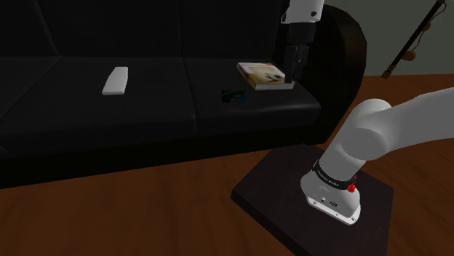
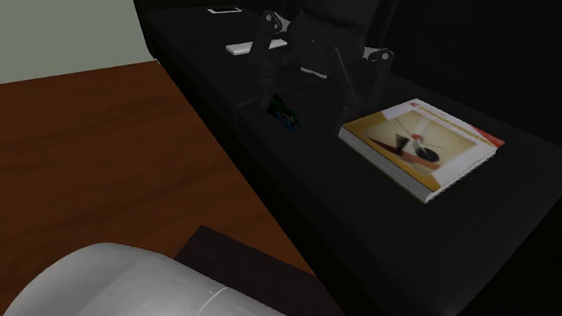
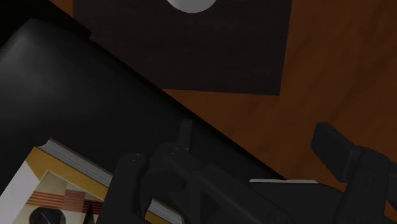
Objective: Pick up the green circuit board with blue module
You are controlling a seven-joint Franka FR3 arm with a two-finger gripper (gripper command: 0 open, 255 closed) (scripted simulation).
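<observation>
- Pincer [image 1: 295,71], all black, hangs from the white arm [image 1: 378,127] over the sofa seat. Its fingers [image 3: 332,145] are spread apart with nothing between them.
- Nearest me, the arm's base sits on a dark square stand [image 1: 276,193], which is set on a brown wooden floor [image 1: 131,218].
- Beyond the stand runs a long black sofa [image 1: 87,124] with wide, flat seat cushions.
- On the seat lies the small green circuit board with a bluish patch [image 1: 234,94], flat, untouched and apart from the pincer. It is just beside the book, to the shoulder view's left of it and a little nearer the seat's front edge.
- Behind the board a thick book with a cream cover marked in red and black [image 1: 265,75] lies flat. The pincer hangs over its end at the shoulder view's right, next to the sofa's rounded armrest [image 1: 342,51].
- Further along the seat, well apart from the board at the shoulder view's left, rests a flat white oblong slab [image 1: 115,80].
- Furthest off, a thin brown rod [image 1: 416,38] leans against a grey-green wall [image 1: 389,25].
</observation>
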